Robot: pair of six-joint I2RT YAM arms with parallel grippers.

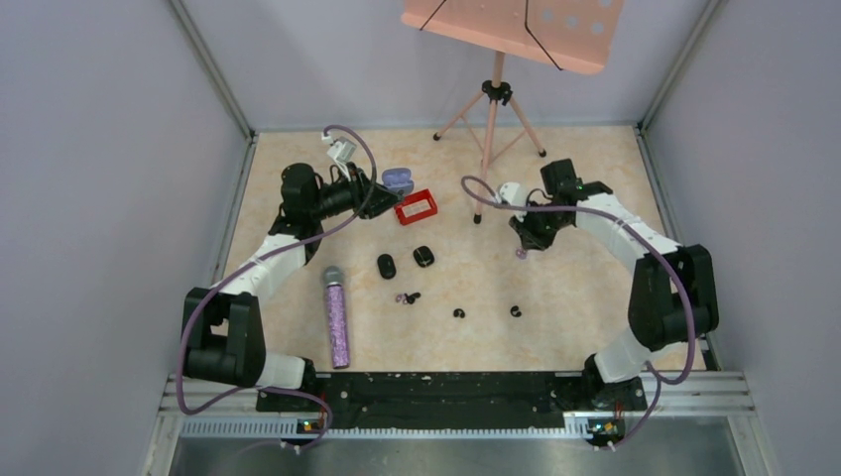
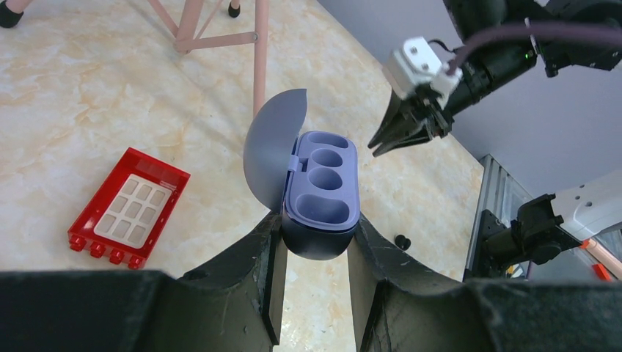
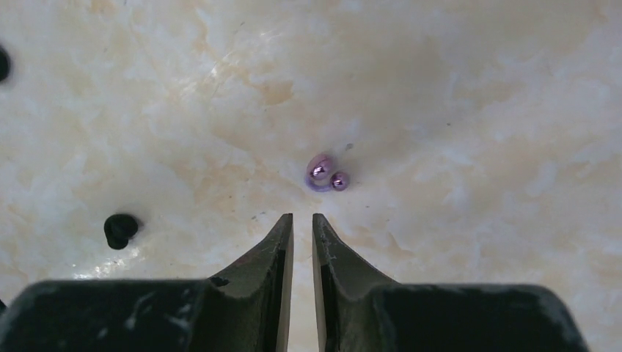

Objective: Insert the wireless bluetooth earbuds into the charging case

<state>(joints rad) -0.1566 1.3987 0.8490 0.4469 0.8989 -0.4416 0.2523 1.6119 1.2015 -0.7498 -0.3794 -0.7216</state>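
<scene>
My left gripper [image 2: 315, 227] is shut on the lower end of a purple charging case [image 2: 320, 183], whose lid stands open over empty wells. From above, the case [image 1: 398, 179] is at the back left, by the left gripper [image 1: 385, 186]. A pinkish-purple earbud [image 3: 323, 174] lies on the table just ahead of my right gripper [image 3: 302, 218]. That gripper's jaws stand a narrow gap apart with nothing between them. From above, the right gripper [image 1: 524, 242] hovers right over this earbud [image 1: 521, 254]. Black earbuds [image 1: 459, 313] lie loose nearer the front.
A red tray [image 1: 416, 207] sits beside the case. Two black oval cases [image 1: 386, 266] lie mid-table, and a glittery purple microphone [image 1: 337, 317] lies left of centre. A pink tripod stand [image 1: 493, 109] rises at the back. Another black earbud [image 3: 119, 229] lies left of the right gripper.
</scene>
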